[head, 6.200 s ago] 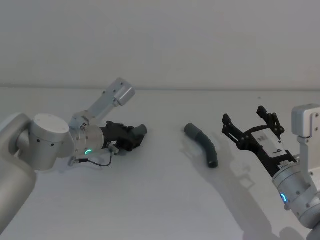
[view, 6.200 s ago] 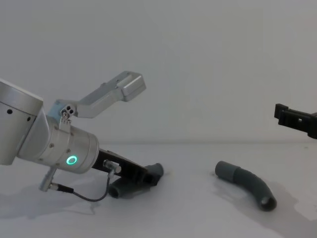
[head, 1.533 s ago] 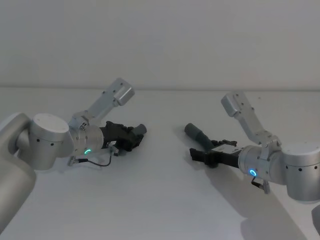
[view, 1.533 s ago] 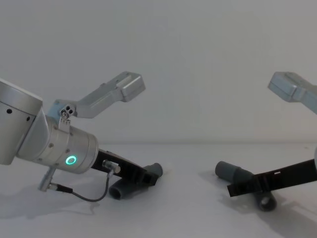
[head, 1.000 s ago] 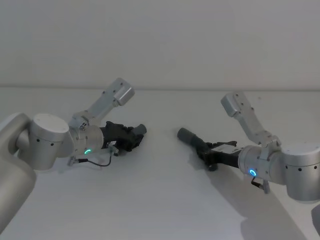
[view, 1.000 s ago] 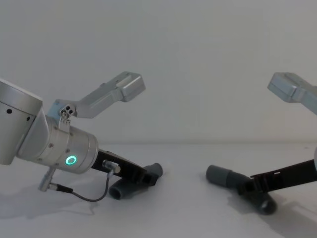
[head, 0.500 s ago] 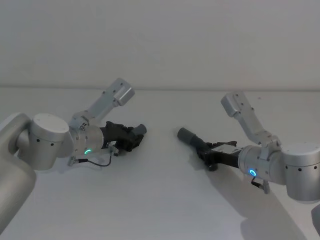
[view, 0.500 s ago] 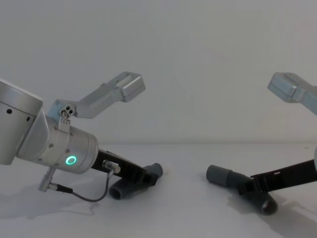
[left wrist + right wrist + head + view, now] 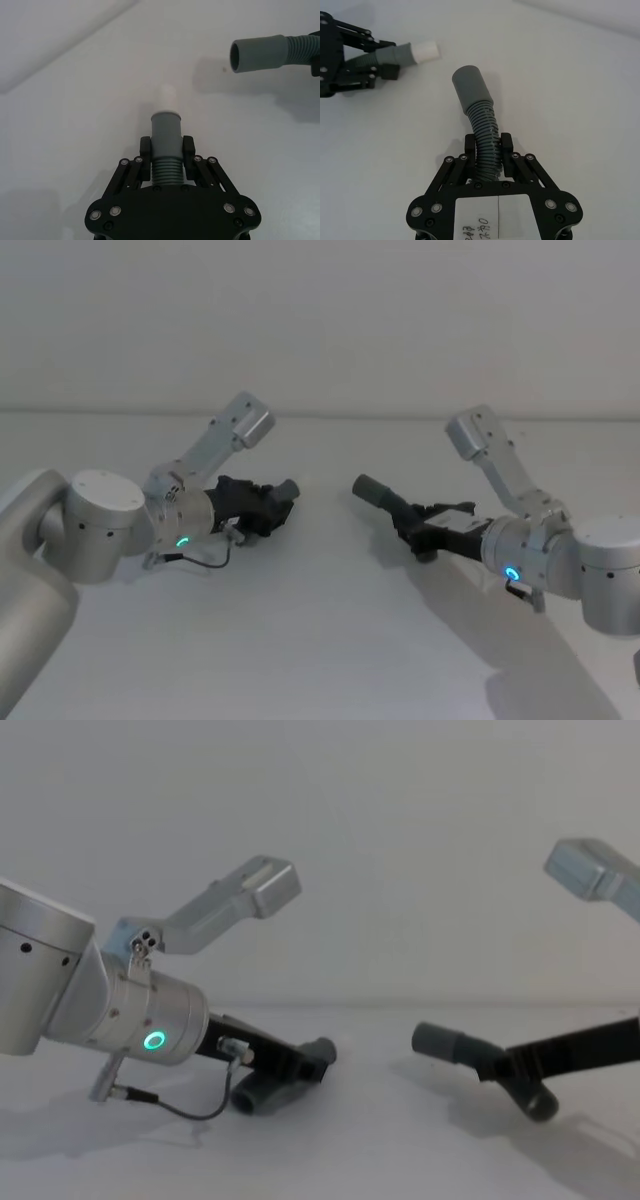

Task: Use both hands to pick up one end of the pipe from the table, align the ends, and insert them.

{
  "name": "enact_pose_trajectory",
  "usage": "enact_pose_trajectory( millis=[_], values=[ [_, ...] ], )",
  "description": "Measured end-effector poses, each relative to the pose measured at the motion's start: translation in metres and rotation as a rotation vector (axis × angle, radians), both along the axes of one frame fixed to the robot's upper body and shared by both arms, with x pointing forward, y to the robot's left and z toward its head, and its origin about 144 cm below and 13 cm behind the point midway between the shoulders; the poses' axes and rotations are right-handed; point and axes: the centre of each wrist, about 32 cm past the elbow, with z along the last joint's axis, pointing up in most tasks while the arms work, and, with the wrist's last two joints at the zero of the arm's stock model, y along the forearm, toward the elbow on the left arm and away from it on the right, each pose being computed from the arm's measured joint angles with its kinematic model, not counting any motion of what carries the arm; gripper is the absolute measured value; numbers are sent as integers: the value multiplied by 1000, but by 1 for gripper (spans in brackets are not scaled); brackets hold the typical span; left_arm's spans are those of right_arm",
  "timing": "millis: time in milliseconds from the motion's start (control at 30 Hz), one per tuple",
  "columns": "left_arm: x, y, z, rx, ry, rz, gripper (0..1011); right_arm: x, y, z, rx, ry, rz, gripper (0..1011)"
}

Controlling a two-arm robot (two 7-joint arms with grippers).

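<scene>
Two dark grey pipe pieces are held low over the white table [image 9: 320, 640]. My left gripper [image 9: 268, 503] [image 9: 166, 150] [image 9: 305, 1067] is shut on the smooth cuff of the left pipe piece [image 9: 165, 167]. That piece's narrow cuff [image 9: 165, 127] with its pale whitish tip [image 9: 168, 96] points toward the middle. My right gripper [image 9: 413, 527] [image 9: 488, 145] [image 9: 490, 1066] is shut on the ribs of the right pipe piece [image 9: 485, 132]. Its wide grey sleeve [image 9: 470, 87] [image 9: 368, 489] [image 9: 438, 1041] points left. A gap of bare table separates the two ends, which are not in line.
The table runs back to a plain pale wall [image 9: 320, 320]. A thin black cable [image 9: 190, 1108] loops under my left wrist. Each arm's silver camera bracket [image 9: 245, 420] [image 9: 470, 432] stands above its gripper.
The right gripper came down, shut on its pipe piece and swung the sleeve leftward. In the last half second both grippers rose slightly with their pieces.
</scene>
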Motion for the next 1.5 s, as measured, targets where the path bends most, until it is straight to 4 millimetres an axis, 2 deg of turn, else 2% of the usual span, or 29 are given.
enact_pose_trajectory(
  millis=[300,500,967,1500],
  values=[
    [-2,2,7,-37,-69,-39,360,3,-8,14,-7,-101,87,283],
    [0,12,12,-60,-110,-96,360,5,-15,23,-18,-146,156,283],
    [8,46,25,-60,-162,-255,360,6,-44,45,-60,-205,393,283],
    [10,83,36,-17,-219,-434,360,3,-75,58,-73,-183,609,283]
  ],
)
